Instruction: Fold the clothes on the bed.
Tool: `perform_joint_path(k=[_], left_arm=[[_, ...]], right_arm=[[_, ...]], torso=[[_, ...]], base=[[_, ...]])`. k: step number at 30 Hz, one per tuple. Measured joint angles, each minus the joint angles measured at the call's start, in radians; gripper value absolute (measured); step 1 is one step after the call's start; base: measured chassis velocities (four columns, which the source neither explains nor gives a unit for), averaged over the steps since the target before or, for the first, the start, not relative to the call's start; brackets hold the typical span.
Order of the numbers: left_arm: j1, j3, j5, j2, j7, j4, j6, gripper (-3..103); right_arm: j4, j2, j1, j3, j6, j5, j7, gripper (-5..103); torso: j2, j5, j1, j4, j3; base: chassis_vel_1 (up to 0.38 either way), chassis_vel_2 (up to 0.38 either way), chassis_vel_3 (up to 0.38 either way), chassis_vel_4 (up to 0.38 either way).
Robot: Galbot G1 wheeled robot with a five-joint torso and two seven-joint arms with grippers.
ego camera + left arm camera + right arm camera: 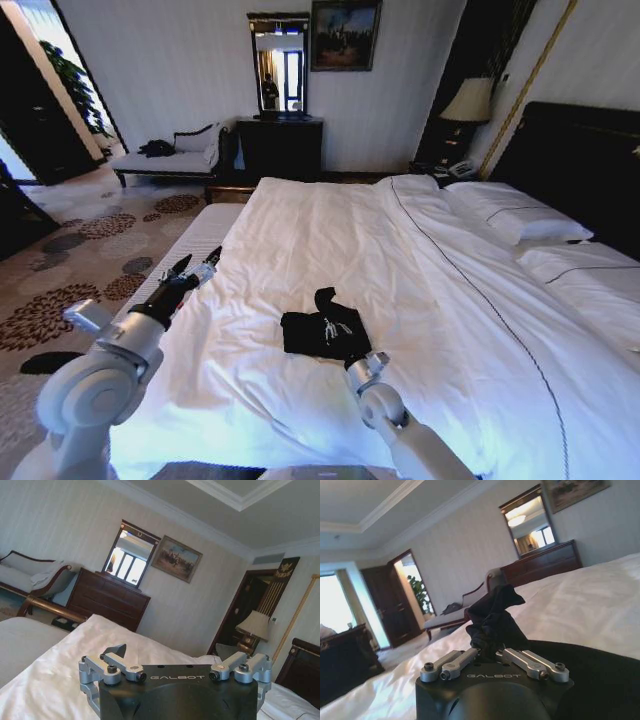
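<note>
The black T-shirt [320, 330] lies bunched on the white bed [330, 230], near its foot, one part standing up. The right gripper [352, 352] is at the shirt's raised part, fingers drawn together and pinching the fabric [492, 625]. The left gripper [197, 268] hovers over the bed's left edge, well apart from the shirt, fingers [116, 652] spread and empty.

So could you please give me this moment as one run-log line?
right gripper: shut on T-shirt, raised part | left gripper: open, above bed, left side | T-shirt: bunched, partly folded
</note>
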Motion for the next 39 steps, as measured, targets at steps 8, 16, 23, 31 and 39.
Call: perform_joint_path(k=[8,16,23,31,39], left_arm=[[0.004,-0.001,0.011,0.003,-0.009,0.008,-0.001,100],[0.015,-0.007,0.026,-0.003,-0.011,0.011,0.0,100],[0.008,-0.012,-0.005,-0.016,-0.019,0.007,-0.009,100],[0.018,-0.029,-0.027,-0.022,-0.029,0.004,-0.006,100],[0.026,-0.04,-0.027,-0.023,-0.029,0.003,-0.007,100]], right_arm=[[-0.058,0.034,0.052,-0.049,0.007,-0.018,-0.008,4],[-0.093,0.054,0.075,-0.069,0.011,-0.016,0.002,4],[-0.093,0.053,0.051,-0.104,0.031,0.007,0.015,13],[-0.013,-0.033,0.033,-0.134,0.117,0.12,-0.161,45],[0.048,-0.123,0.089,-0.131,0.057,0.391,-0.167,73]], torso=[[0.0,-0.0001,0.0,0.0001,0.0],[0.0,-0.0001,0.0,0.0002,0.0],[0.0,0.0,0.0,0.0,0.0],[0.0,0.0002,0.0,0.0001,0.0],[0.0,0.0,0.0,-0.0002,0.0]], base=[[0.0,0.0,0.0,0.0],[0.0,0.0,0.0,0.0],[0.0,0.0,0.0,0.0],[0.0,0.0,0.0,0.0],[0.0,0.0,0.0,0.0]])
